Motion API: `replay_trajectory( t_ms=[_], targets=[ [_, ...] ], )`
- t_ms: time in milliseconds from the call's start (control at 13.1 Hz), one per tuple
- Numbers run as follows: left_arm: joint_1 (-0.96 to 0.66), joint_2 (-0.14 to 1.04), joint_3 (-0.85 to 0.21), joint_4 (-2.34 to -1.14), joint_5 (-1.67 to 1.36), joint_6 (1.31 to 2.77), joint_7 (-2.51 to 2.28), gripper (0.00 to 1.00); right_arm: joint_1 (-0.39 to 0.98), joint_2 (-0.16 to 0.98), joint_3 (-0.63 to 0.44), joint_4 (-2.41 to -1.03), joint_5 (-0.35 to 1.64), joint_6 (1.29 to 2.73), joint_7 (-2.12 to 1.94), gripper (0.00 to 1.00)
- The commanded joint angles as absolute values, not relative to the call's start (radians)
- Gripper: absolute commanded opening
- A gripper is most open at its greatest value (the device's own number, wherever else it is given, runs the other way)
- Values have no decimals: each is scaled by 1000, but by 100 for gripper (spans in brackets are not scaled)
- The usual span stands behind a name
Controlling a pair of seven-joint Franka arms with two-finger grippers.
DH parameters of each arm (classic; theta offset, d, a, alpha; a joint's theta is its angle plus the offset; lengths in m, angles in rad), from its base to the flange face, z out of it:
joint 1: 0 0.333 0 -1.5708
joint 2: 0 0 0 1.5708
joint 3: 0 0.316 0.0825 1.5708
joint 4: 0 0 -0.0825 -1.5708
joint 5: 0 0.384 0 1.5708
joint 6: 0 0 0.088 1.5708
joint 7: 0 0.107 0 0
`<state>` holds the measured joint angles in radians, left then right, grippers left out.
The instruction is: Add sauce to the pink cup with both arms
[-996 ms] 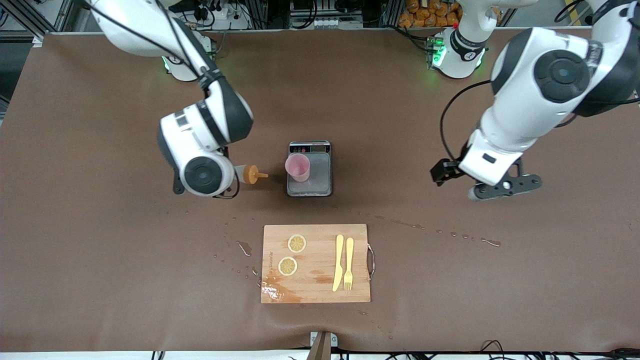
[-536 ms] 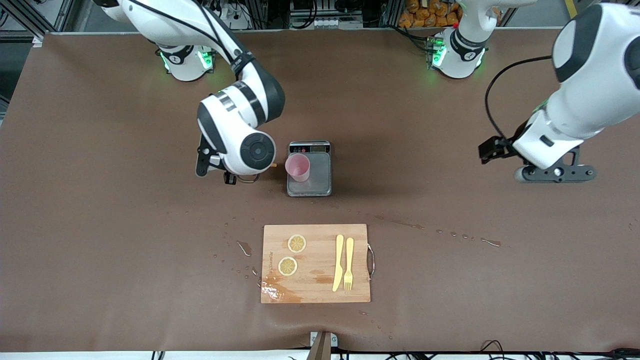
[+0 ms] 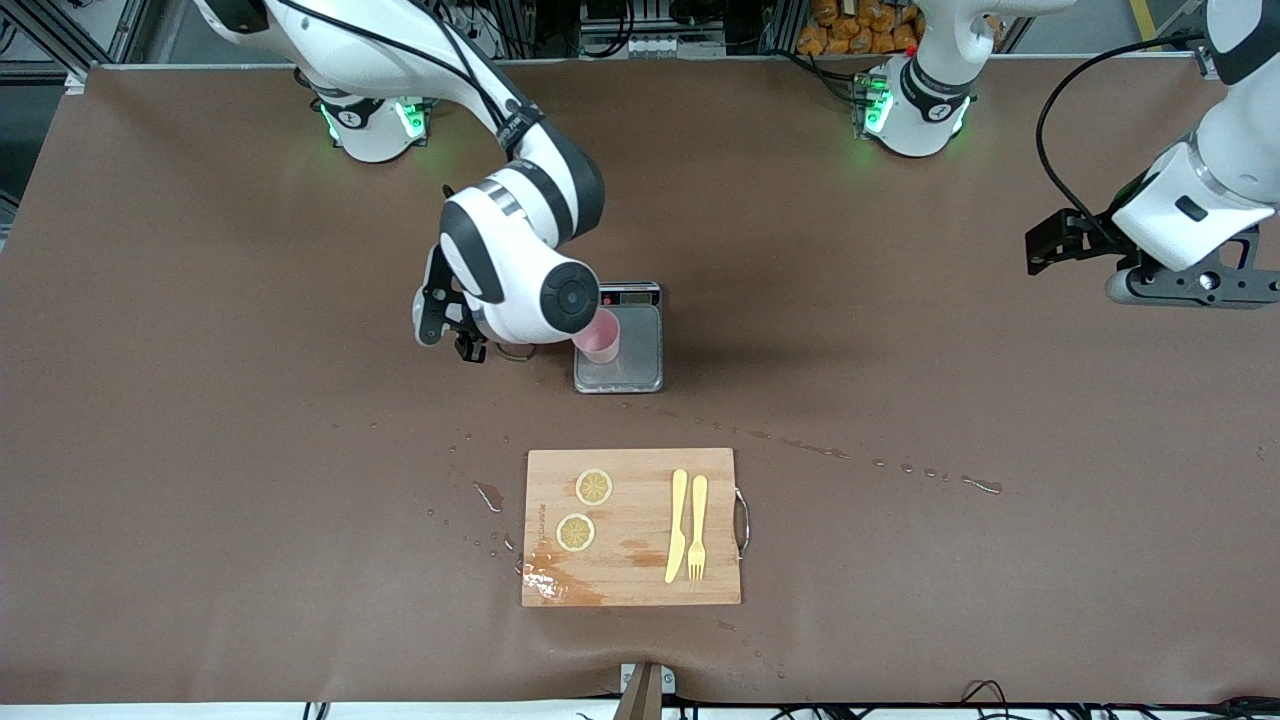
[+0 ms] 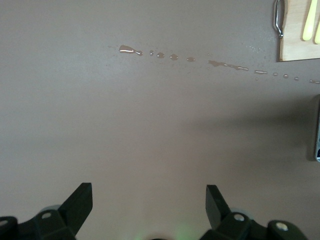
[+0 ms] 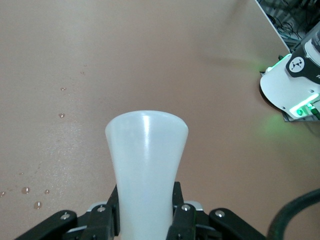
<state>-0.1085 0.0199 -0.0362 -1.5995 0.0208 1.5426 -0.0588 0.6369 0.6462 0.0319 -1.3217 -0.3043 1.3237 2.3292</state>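
The small translucent whitish squeeze bottle [image 5: 146, 170] is clenched between the right gripper [image 5: 145, 210] fingers, at frame centre beside the pale-pink plastic cup [image 3: 601, 338] on the grey scale [image 3: 630, 360]. The left gripper [image 4: 149, 202] is held released at the upper right edge.

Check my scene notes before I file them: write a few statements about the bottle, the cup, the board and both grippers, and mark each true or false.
1. The right gripper is shut on the sauce bottle. True.
2. The pink cup stands on the cutting board. False: it stands on the grey scale; the cutting board lies nearer the front camera.
3. The left gripper is open and holds nothing. True.
4. The left gripper hangs over the cup. False: it is over bare table at the left arm's end.
5. Two lemon slices lie on the board. True.
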Motion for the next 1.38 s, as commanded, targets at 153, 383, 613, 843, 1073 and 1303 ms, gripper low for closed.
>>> replay_trajectory(
  t_ms=[153,383,613,843,1073,1303],
  targets=[
    [-106,-3,-31,-1577,3,1536,-60,100,689,706,26,-1246,-348,1285,2376,25],
    [-103,-23,-18,-1569,-11,1537,-44,100,712,738,25,-1223,-354,1281,2376,2],
    [-104,-12,-15,-1552,-17,1537,-55,100,721,753,26,-1223,-389,1247,2336,0],
    [-106,-17,-20,-1548,-18,1537,-55,100,729,762,26,-1216,-399,1227,2319,0],
    [-106,-18,-23,-1549,-20,1536,-55,100,716,761,31,-1197,-388,1230,2315,0],
    [-104,-21,-18,-1548,-23,1528,-55,100,704,761,32,-1178,-370,1235,2303,0]
  ],
)
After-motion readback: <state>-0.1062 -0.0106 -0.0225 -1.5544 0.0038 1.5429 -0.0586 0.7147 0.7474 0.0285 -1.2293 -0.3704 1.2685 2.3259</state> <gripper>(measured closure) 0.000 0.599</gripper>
